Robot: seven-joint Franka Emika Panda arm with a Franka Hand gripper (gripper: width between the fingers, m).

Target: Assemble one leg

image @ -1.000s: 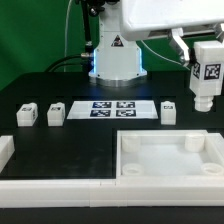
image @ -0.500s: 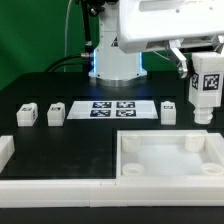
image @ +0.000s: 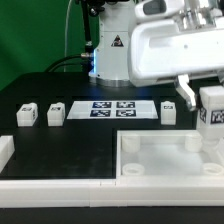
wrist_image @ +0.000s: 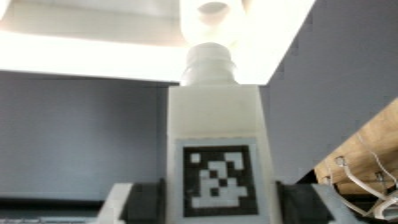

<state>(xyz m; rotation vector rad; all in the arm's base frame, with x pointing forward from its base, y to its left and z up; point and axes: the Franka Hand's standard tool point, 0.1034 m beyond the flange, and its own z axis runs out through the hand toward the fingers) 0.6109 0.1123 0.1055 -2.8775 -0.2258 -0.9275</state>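
Held leg: small white plastic cuboid with a black-and-white square marker on the face toward the exterior camera. It stands upright at the exterior view's right, over the far right corner of the large white square tray-like piece. In the wrist view a stepped round stud projects from the far end of the leg, in line with a round socket in the tray surface beyond it.

Two-finger gripper: closed on the leg's sides near the marker end. Grey fingers press on either flank at the frame's edge.

Poorly seen:
- The leg's right side is cut by the exterior frame edge.
- One pale finger shows at the leg's left. The other is beyond the frame edge.
- The stud looks just short of the socket, but I cannot tell whether it touches.
- The bulky white arm housing blocks the upper right of the scene.

Room:
- Three matching legs lie on the black table. Two are at the exterior view's left, and one is just beside the flat white marker board.
- A white rail runs along the near edge and turns up at the exterior view's left.
- Bare table lies between the rail and the board.
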